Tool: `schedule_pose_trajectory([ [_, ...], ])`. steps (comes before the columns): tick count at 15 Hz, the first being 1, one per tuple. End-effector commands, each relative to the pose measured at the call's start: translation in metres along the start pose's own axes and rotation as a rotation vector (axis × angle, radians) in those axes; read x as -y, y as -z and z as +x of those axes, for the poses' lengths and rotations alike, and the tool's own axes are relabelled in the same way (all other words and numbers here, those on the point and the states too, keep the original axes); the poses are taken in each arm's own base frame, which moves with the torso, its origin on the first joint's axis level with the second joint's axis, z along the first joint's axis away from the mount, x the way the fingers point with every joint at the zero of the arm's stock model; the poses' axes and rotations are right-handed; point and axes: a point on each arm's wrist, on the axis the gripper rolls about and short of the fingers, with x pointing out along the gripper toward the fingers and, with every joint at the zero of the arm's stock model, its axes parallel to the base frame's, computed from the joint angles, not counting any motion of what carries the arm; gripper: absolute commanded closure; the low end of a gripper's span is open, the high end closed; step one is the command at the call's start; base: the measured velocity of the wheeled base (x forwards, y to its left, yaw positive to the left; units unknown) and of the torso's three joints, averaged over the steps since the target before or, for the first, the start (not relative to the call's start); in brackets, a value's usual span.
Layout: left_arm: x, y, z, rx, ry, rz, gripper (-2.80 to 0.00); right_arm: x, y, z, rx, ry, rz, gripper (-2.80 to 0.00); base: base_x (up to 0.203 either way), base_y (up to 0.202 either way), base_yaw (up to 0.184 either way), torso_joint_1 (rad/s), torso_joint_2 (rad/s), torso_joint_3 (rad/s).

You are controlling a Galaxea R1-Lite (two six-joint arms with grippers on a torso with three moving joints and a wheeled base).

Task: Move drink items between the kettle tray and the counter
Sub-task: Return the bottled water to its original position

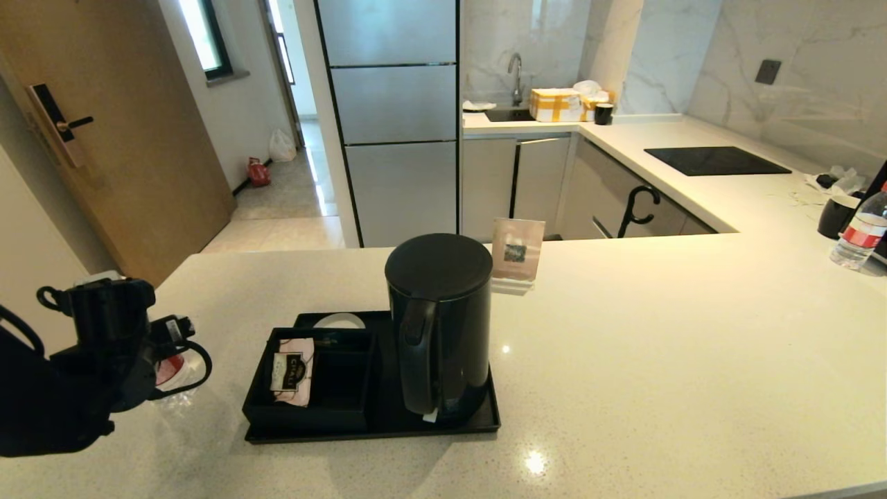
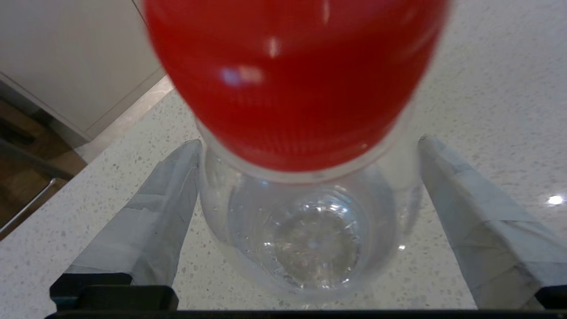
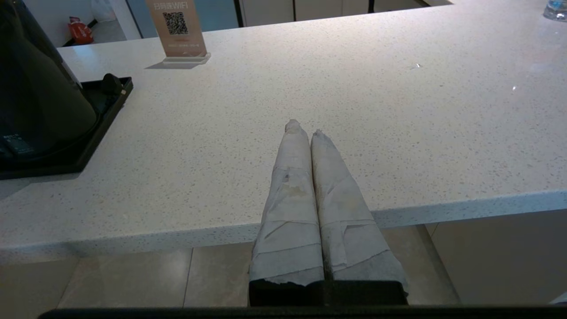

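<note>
A small clear water bottle point(image 2: 305, 239) with a red cap point(image 2: 292, 75) stands upright on the pale speckled counter point(image 1: 658, 360), left of the kettle tray point(image 1: 374, 435). My left gripper point(image 2: 308, 139) reaches nearly level around it, open. One taped finger point(image 2: 150, 221) lies against the bottle's side. The other finger point(image 2: 478, 212) shows a sliver of counter beside it. In the head view the bottle point(image 1: 172, 371) peeks out under the left gripper point(image 1: 163, 360). The tall black kettle point(image 1: 440, 326) sits on the tray. My right gripper point(image 3: 303, 128) is shut and empty at the counter's near edge.
The tray's square box point(image 1: 332, 388) holds a pink tea sachet point(image 1: 291, 371). A WiFi sign point(image 1: 517, 251) stands behind the kettle. Far right are a second water bottle point(image 1: 859, 235), a black mug point(image 1: 835, 215) and a black cooktop point(image 1: 717, 161).
</note>
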Motion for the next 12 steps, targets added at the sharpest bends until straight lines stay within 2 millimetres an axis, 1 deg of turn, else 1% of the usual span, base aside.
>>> schedule_pose_trajectory([
  [1,0.003,0.004,0.010,0.020,-0.007,0.019,0.00,0.000,0.000,0.000,0.000,0.000,0.000,0.00,0.000,0.000,0.000,0.000,0.00,0.000],
  [2,0.004,0.005,0.017,0.053,-0.010,0.032,0.00,0.000,0.000,0.000,0.000,0.000,0.000,0.00,0.000,0.000,0.000,0.000,0.00,0.000],
  [4,0.004,0.002,0.018,0.063,-0.007,0.035,0.00,0.000,0.000,0.000,0.000,0.001,0.000,0.00,0.000,0.000,0.000,0.000,0.00,0.000],
  [5,0.004,-0.005,0.014,0.084,0.004,0.031,0.00,0.000,0.000,0.000,0.000,0.000,0.000,0.00,0.000,0.000,0.000,0.000,0.00,0.000],
  [8,0.005,-0.011,0.012,0.098,0.015,0.036,0.00,0.000,0.000,0.000,0.000,0.000,0.000,0.00,0.000,0.000,0.000,0.000,0.00,0.000],
  [10,0.006,-0.033,-0.001,0.142,0.043,0.031,0.00,0.000,0.000,0.000,0.000,0.000,0.000,0.00,0.000,0.000,0.000,0.000,0.00,0.000],
  [12,0.007,-0.034,-0.002,0.141,0.048,0.036,0.00,0.000,0.000,0.000,0.000,0.000,0.000,0.00,0.000,0.000,0.000,0.000,0.00,0.000],
])
